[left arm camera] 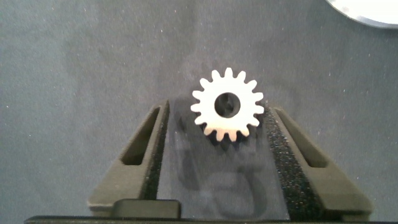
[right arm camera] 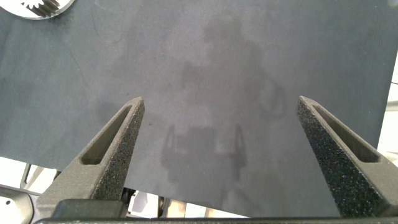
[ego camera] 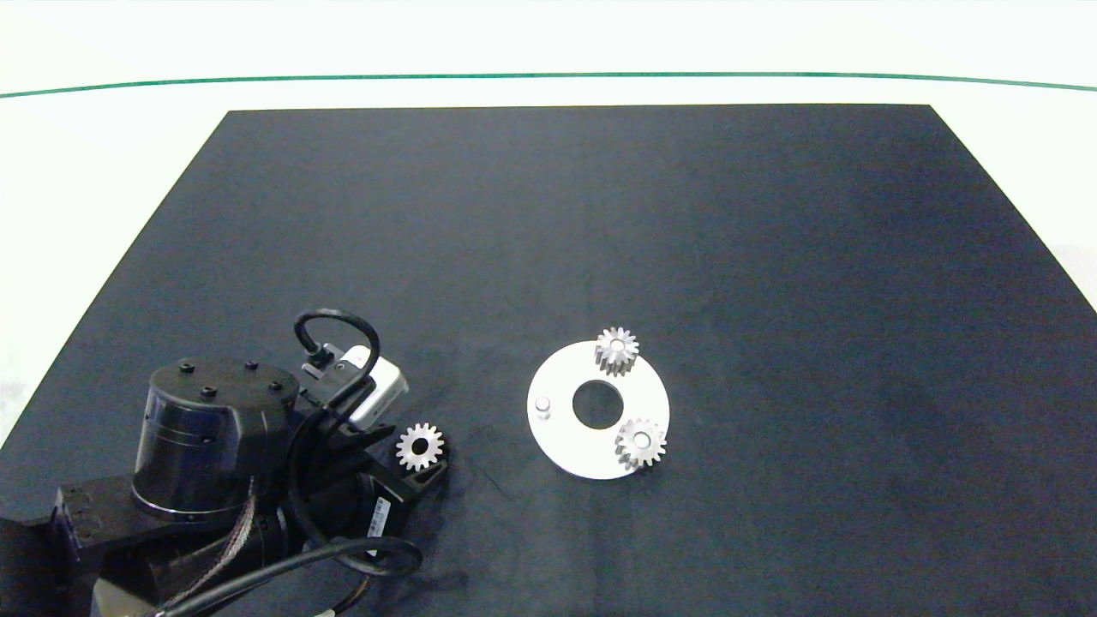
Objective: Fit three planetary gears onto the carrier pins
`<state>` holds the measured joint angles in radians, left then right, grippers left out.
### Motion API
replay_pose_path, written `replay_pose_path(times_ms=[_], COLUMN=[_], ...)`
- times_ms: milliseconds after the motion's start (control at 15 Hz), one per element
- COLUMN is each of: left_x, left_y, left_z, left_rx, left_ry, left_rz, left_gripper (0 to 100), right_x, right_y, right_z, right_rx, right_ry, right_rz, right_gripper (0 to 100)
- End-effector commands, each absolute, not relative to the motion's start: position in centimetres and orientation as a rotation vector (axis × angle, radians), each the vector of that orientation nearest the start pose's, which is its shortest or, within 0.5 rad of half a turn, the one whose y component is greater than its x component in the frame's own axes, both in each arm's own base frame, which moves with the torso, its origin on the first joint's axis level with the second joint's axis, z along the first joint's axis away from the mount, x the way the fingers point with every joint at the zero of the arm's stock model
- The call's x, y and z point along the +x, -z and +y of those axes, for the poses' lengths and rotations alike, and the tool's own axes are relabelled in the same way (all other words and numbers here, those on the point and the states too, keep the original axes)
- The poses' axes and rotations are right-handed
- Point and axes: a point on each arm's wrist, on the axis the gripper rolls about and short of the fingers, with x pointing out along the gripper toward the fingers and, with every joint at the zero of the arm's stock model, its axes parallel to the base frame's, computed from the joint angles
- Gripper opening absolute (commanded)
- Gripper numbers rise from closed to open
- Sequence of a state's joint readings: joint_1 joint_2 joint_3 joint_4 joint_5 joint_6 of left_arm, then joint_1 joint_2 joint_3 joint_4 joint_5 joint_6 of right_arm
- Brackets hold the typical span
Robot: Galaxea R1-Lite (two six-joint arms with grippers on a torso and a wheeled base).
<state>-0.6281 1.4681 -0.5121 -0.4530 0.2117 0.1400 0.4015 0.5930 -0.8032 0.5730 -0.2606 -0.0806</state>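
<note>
Gear (left arm camera: 227, 104) between spread left end effector (left arm camera: 217, 121) fingers

2 planetary gears (ego camera: 616, 350) on carrier pins (ego camera: 542, 404), 3rd gear (ego camera: 420, 446) flat on mat

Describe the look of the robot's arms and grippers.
The left arm is black, with a round drum-like joint, looping black cables and a silver-white camera block. The left gripper and right gripper each have two grey wedge fingers, slotted, with dark foam pads.

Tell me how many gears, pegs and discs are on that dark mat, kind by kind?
Gears: 3, two on the disc, one loose between the left hand's fingers.
Bare pegs: 1.
White discs: 1.
Total: 5.
</note>
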Motion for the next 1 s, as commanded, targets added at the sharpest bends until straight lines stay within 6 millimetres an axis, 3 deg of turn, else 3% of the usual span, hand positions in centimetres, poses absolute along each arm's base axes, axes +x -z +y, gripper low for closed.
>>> replay_pose_path(times_ms=[67, 1000], left_x=[18.14, 17.84], left_y=[-15.08, -14.98], left_z=[-12.56, -12.7], left_rx=[0.342, 0.356], left_ry=[0.439, 0.432], left_rz=[0.428, 0.424], left_gripper=[53, 25], right_x=[0.39, 0.36], right_y=[-24.16, -24.16], right_z=[-0.47, -0.48], right_rx=[-0.2, -0.2], right_ry=[-0.152, -0.152], right_rz=[0.343, 0.341], right_gripper=[100, 100])
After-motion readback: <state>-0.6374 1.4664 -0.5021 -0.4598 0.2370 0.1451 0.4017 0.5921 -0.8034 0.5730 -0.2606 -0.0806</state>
